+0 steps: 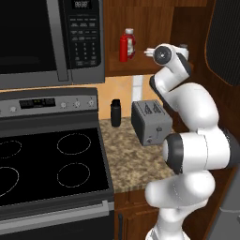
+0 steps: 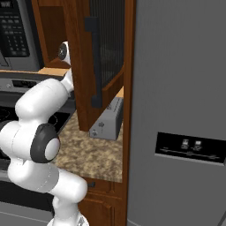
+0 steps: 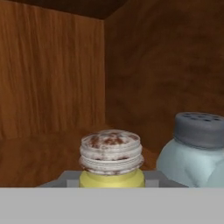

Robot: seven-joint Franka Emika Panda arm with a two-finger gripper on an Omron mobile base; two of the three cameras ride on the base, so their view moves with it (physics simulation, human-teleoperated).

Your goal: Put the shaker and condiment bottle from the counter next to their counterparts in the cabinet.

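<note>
Now | hand (image 3: 111, 177) clamped on shaker (image 3: 111, 157) | pale blue shaker (image 3: 194, 151) just beside

Kitchen: stove (image 1: 51, 159), microwave (image 1: 47, 37), toaster (image 1: 150, 123)

1. No text can be read anywhere but on the microwave display.
2. The microwave (image 1: 51, 42) keypad, upper left of the left base view, is blurred.
3. The ketchup bottle (image 1: 126, 45) label is illegible.
</note>
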